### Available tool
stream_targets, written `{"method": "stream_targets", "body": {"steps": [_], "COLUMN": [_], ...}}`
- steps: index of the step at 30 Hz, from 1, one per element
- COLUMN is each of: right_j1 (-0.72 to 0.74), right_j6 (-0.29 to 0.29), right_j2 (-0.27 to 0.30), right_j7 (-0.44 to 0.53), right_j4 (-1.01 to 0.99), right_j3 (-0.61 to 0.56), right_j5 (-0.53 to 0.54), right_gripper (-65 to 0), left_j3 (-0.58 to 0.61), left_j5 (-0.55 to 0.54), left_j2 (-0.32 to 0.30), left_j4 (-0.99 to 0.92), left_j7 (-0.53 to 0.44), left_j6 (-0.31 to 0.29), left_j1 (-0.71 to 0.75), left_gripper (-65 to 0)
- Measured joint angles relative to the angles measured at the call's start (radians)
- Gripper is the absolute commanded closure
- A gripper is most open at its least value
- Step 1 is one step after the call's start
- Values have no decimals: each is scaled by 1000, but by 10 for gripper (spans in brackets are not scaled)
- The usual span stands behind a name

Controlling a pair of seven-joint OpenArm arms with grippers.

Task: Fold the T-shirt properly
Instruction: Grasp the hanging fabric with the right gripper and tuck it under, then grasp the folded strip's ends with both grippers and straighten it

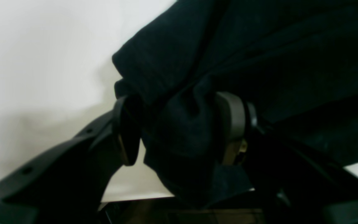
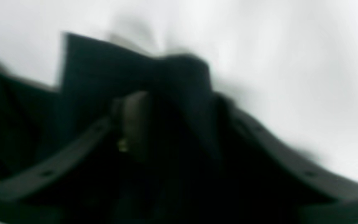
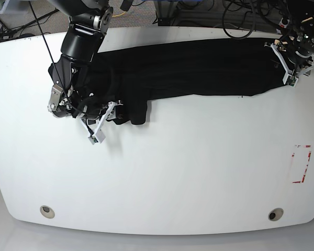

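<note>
The black T-shirt lies stretched in a long band across the far part of the white table. My left gripper, at the base view's right end of the band, is shut on a bunch of the fabric. In the left wrist view the cloth is pinched between the fingers of the left gripper. My right gripper is at the band's left end, closing on a dark fold. The right wrist view is blurred and shows fabric between the jaws of the right gripper.
A red-marked rectangle sits on the table near its right edge. Two round fittings are near the front edge. Cables lie behind the table's far edge.
</note>
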Motion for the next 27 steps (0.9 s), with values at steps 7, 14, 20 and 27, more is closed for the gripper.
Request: {"method": "stream_targets", "body": {"steps": [7, 14, 20, 27], "right_j1": [-3, -31, -99, -186], "right_j6": [-1, -1, 0, 0], "right_j2": [8, 10, 29, 34], "right_j7": [53, 30, -61, -135], "right_j4": [-4, 119, 337, 532], "right_j3": [3, 7, 23, 121], "right_j5": [-10, -6, -3, 2], "right_gripper": [0, 0, 0, 0], "left_j3": [14, 18, 72, 81], "left_j5": [-4, 3, 93, 96], "left_j2": [2, 1, -1, 1], "left_j4": [-1, -9, -38, -40], "left_j7": [-1, -3, -22, -71], "left_j6": [0, 0, 3, 3], "left_j1": [0, 0, -4, -5], "left_gripper": [-325, -328, -328, -328]}}
